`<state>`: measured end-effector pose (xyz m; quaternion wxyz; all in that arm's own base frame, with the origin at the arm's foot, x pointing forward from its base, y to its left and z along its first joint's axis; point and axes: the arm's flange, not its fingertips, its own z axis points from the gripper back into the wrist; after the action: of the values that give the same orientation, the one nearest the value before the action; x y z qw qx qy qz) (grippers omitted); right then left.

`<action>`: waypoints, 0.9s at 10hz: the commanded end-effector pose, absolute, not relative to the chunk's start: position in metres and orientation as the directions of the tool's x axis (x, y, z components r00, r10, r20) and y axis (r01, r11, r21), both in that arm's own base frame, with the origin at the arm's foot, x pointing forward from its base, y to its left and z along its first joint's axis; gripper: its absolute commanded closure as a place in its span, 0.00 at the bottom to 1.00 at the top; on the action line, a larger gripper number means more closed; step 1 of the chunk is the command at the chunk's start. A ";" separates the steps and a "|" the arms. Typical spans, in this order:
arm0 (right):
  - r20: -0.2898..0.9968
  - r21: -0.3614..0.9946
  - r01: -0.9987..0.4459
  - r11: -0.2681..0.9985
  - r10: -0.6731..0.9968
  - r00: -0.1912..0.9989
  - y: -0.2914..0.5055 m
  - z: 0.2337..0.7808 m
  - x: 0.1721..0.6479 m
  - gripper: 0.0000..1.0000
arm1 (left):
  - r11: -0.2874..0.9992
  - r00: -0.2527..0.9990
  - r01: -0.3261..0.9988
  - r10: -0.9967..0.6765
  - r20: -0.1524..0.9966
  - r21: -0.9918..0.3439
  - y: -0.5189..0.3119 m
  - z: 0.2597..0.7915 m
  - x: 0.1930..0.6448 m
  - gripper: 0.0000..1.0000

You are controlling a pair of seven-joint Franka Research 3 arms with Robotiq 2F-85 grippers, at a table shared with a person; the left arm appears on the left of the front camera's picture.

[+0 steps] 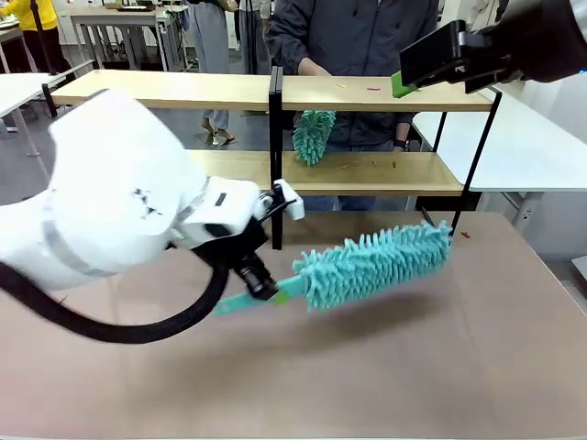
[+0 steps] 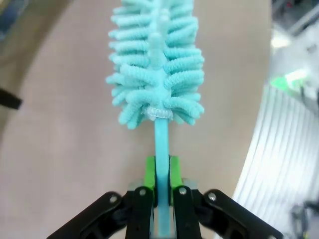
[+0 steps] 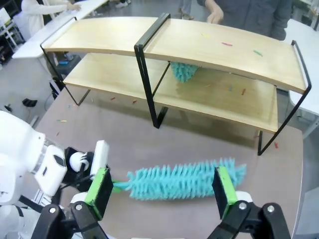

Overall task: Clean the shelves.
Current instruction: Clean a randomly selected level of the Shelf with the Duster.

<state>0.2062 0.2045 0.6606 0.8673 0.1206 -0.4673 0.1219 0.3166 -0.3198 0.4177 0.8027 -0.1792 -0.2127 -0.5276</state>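
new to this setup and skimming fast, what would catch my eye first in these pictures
First the fluffy turquoise duster, clamped by its handle in the shut left gripper and sticking out over the brown table. Behind it stand the shelves, two light-wood boards on a black frame, with a second turquoise duster hanging between the boards near the person. The right gripper hangs above, jaws wide open.

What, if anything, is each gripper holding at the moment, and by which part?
Left gripper: teal duster, clamped by its thin handle below the head. Right gripper: open, holding nothing.
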 end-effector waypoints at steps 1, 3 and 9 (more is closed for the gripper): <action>0.840 0.102 -0.321 0.942 0.092 0.535 0.204 0.660 0.206 0.00 | 0.608 0.569 0.786 -0.639 0.518 -0.112 -0.360 0.427 0.337 0.88; 0.840 0.102 -0.321 0.942 0.092 0.535 0.204 0.660 0.206 0.00 | 0.702 0.677 0.699 -0.588 0.443 -0.137 -0.389 0.423 0.352 0.88; 0.840 0.102 -0.321 0.942 0.092 0.535 0.204 0.660 0.206 0.00 | 0.724 0.726 0.669 -0.588 0.356 -0.167 -0.392 0.406 0.352 0.88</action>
<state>0.2063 0.2045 0.6605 0.8674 0.1206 -0.4672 0.1219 0.3491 -0.4002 0.4094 0.9221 -0.1530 -0.1448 -0.3245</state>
